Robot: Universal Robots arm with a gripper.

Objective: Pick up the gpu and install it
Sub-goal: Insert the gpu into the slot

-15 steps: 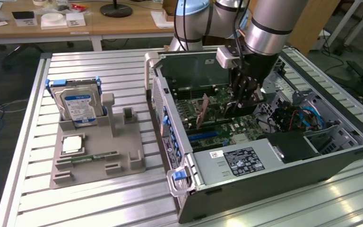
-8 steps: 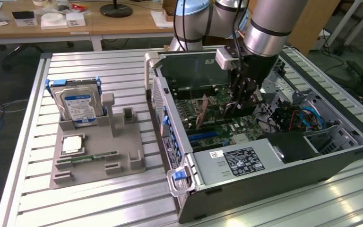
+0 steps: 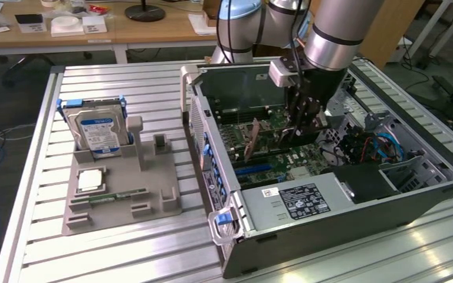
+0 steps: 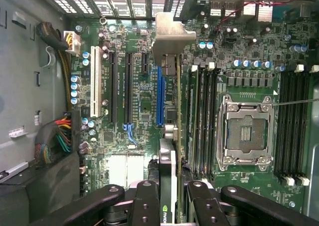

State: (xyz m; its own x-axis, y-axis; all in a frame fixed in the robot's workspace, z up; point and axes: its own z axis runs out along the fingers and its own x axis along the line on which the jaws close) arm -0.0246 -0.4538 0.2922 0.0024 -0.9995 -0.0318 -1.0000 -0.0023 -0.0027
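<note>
1. A slatted metal table [image 3: 132, 88] carries an open computer case [image 3: 353, 224] lying on its side towards the exterior view's right edge. A grey fixture [image 3: 124, 188] sits near the exterior view's left edge.
2. The fixture holds a hard drive [image 3: 97, 130] standing upright at its far end, with a processor chip [image 3: 89, 180] and a RAM stick [image 3: 120, 195] lying flat nearer the table's front edge.
3. Beyond the table's far edge stands a wooden desk [image 3: 132, 29] with small boxes on it. Cables lie on the floor past the exterior view's left edge.
4. The arm [image 3: 332, 29] reaches down into the case, with the gripper [image 3: 301, 138] low over the board.
5. The gripper is set narrow, and the gpu [image 3: 252, 138] stands on edge between its fingers [image 4: 147, 201], clamped there as far as can be seen.
6. The exterior view shows the card's pinkish-brown end bracket, upright in the middle of the case.
7. The wrist view shows the card edge-on over the motherboard [image 4: 249, 61]. Its metal bracket [image 4: 172, 36] is at the vented rear wall.
8. In that view the card runs just beside the blue slot [image 4: 159, 96], between it and the black memory slots [image 4: 202, 121]. An empty CPU socket [image 4: 245, 133] lies beyond those.
9. Whether the card is seated cannot be told.
</note>
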